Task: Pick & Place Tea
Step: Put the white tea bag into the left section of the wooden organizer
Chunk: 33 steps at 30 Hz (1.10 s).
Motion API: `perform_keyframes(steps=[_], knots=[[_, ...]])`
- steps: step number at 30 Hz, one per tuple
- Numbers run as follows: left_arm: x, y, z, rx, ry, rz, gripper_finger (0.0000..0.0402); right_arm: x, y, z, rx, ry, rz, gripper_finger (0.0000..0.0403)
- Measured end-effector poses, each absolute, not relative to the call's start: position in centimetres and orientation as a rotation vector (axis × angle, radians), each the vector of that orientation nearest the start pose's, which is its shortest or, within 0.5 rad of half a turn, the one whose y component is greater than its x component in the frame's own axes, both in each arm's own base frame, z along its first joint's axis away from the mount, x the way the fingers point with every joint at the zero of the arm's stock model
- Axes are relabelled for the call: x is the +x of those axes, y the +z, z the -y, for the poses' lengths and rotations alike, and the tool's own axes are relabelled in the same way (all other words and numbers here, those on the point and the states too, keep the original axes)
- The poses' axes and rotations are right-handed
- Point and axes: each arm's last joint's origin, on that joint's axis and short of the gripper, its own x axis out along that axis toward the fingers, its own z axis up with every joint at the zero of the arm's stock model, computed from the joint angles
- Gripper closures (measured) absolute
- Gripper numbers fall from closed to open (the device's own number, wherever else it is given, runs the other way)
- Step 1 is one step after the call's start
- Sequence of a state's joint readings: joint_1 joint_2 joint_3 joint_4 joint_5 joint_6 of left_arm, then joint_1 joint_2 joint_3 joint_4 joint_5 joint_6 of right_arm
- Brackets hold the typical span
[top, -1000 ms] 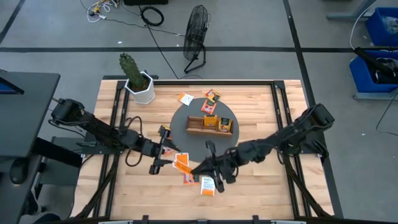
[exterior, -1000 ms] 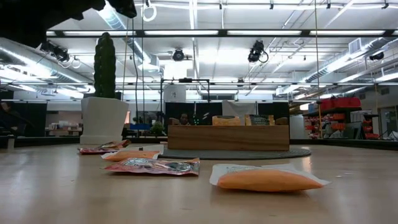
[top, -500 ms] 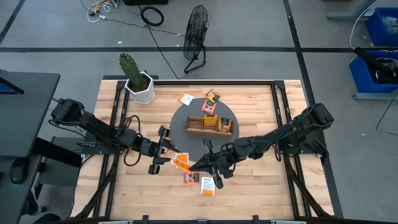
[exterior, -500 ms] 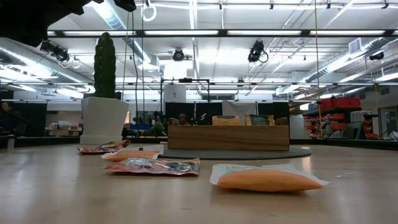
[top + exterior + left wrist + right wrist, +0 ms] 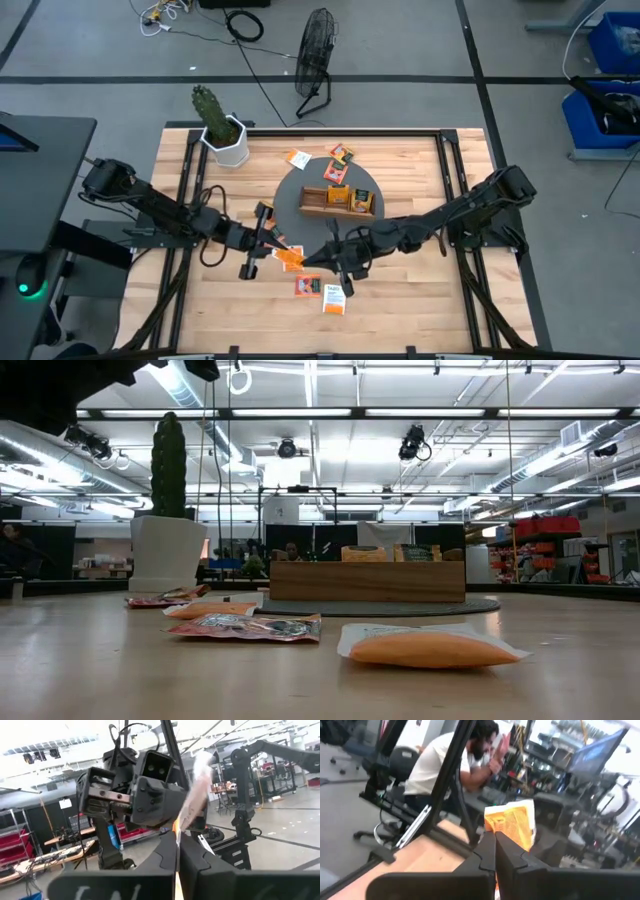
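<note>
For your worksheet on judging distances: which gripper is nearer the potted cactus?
Left. The left gripper, shut on an orange tea sachet, sits below and just right of the potted cactus. The right gripper is farther right, near the table's middle.

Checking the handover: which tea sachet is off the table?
The orange sachet pinched between left tool and right tool; the rest lie flat or sit in the tray.

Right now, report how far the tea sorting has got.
Done: two sachets stand in the wooden tray. In hand: both grippers are raised above the table's front, the left gripper and right gripper each shut on an orange sachet. Left: loose sachets on the table in front, others behind the tray.
</note>
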<state>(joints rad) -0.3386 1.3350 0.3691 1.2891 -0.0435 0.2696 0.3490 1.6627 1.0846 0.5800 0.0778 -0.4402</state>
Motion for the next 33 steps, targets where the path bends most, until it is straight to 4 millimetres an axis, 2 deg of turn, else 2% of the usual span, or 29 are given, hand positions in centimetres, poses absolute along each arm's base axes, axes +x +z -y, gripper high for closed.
perform_keyframes(steps=[3,8,12,19,25,28,33], knots=[[22.8,21.8,7.7,0.19,-0.208,0.283,0.0398,35.6,27.6,-12.7,-0.416,0.251,-0.034,0.0395],[23.1,20.5,7.4,0.175,-0.101,0.134,0.0399,34.8,26.8,-12.5,-0.358,0.123,-0.216,0.0365],[23.1,19.6,7.3,0.144,-0.054,0.034,0.04,33.4,27.2,-12.2,-0.327,0.013,-0.316,0.0333],[23.1,17.9,6.9,0.112,0.054,-0.137,0.04,31.0,28.4,-10.7,-0.135,-0.053,-0.448,0.027],[23.3,17.7,6.1,0.013,0.128,-0.17,0.04,31.6,27.9,-8.6,-0.038,-0.04,-0.512,0.023],[23.9,17.8,5.7,-0.017,0.154,-0.234,0.0401,31.9,27.9,-7.7,-0.024,-0.026,-0.523,0.0226],[25.2,18.7,5.3,-0.008,0.195,-0.373,0.0401,32.3,29.3,-6.5,-0.018,-0.028,-0.539,0.0231]])
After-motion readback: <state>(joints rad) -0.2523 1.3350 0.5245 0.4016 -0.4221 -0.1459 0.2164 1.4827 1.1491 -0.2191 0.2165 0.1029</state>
